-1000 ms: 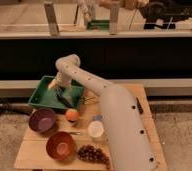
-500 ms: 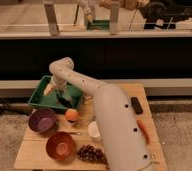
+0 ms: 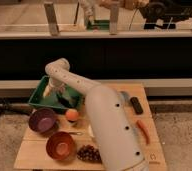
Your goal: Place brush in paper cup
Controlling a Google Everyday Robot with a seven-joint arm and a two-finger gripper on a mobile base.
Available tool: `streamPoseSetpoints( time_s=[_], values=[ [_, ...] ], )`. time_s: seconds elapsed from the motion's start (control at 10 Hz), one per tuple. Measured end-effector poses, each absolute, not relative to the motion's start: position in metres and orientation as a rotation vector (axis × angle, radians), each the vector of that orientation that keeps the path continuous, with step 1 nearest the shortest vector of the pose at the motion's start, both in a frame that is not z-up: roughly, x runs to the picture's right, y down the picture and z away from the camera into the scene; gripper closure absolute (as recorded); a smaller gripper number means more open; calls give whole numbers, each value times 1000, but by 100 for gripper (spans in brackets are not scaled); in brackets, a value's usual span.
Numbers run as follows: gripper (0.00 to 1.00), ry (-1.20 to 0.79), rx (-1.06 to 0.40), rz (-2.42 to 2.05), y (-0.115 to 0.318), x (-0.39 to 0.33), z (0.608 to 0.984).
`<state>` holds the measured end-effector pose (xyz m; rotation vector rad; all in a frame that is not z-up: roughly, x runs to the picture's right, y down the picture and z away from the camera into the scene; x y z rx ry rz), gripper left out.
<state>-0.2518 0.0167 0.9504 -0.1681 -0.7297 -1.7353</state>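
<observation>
White arm [image 3: 114, 125] over a light wooden tabletop [image 3: 34, 156]
The pale tool [image 3: 49, 90] hangs in the green tray [image 3: 38, 98]; nearby are a purple bowl [image 3: 42, 120], an orange bowl [image 3: 60, 145], an orange fruit [image 3: 72, 115], dark grapes [image 3: 89, 153], a red-orange carrot [image 3: 142, 131] and a black block [image 3: 136, 105].

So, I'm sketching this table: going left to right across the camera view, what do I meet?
Purple bowl → orange fruit → grapes → robot arm → carrot. The gripper is over the green tray, behind the purple bowl. Orange bowl and black block overlap neighbours, so omitted.
</observation>
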Motion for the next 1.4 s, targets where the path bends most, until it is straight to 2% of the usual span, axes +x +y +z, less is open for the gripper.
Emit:
streamPoseSetpoints(
  time_s=[0.4, 0.7, 1.4],
  values=[
    [20, -736, -215, -1694, 18, -254, 951],
    [20, -740, -175, -1641, 16, -250, 953],
    [20, -745, -227, -1634, 17, -255, 952]
  ],
)
